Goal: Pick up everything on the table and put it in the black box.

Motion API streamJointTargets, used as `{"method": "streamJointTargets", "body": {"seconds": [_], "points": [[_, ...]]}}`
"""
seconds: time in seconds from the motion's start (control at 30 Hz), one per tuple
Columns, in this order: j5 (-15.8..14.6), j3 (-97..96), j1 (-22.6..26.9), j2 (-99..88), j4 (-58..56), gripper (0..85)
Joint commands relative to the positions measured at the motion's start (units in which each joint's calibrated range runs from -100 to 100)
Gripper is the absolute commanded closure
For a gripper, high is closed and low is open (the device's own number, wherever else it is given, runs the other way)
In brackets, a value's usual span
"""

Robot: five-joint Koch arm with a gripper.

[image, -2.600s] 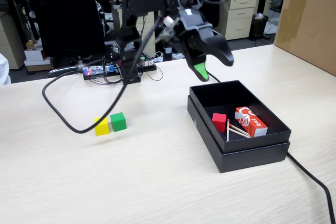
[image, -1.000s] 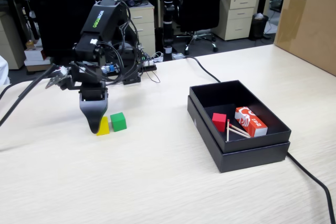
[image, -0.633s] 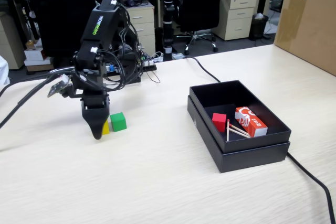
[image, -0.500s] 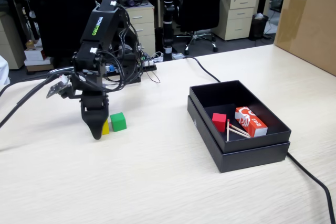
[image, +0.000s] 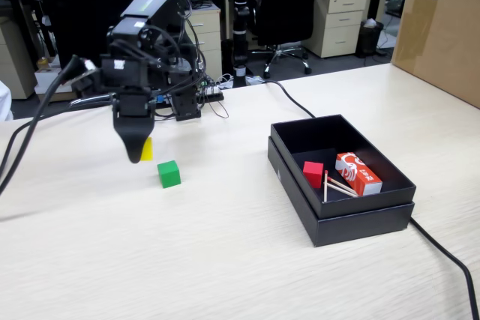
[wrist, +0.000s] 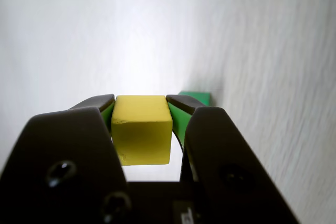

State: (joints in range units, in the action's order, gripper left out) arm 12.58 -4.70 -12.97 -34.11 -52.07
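My gripper (image: 139,149) hangs above the table (image: 225,260) at the left of the fixed view, shut on the yellow cube (image: 147,148). In the wrist view the yellow cube (wrist: 142,128) sits squeezed between the two green-lined fingers, clear of the surface, with my gripper (wrist: 140,101) closed around it. The green cube (image: 169,174) lies on the table just below and right of the gripper; its edge (wrist: 195,97) peeks out behind the right finger. The red cube (image: 313,174) rests inside the black box (image: 300,194) at the right.
An orange-and-white matchbox (image: 358,173) and loose matchsticks (image: 337,186) lie in the box beside the red cube. A black cable (image: 442,252) runs off the box's right corner. A brown carton (image: 442,31) stands at the far right. The arm's base and wiring (image: 180,95) are behind.
The gripper closed on the yellow cube and lifted it off the table, away from the green cube, which stayed put.
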Motion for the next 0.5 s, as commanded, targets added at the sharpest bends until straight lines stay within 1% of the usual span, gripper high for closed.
{"method": "streamJointTargets", "body": {"seconds": [0.0, 0.13, 0.23, 0.3, 0.33, 0.47], "points": [[-1.8, 2.2, 3.8, -10.1, 1.7, 84.6], [-4.7, 2.1, 10.3, -13.7, 1.7, 84.6], [-6.8, 3.7, 16.3, -10.7, 3.0, 84.6], [-9.3, 15.9, 23.0, 0.4, 3.1, 84.6], [-9.5, 21.8, 24.5, 7.8, 3.1, 84.6], [-9.7, 33.4, 27.3, 22.0, 3.0, 84.6]]}}
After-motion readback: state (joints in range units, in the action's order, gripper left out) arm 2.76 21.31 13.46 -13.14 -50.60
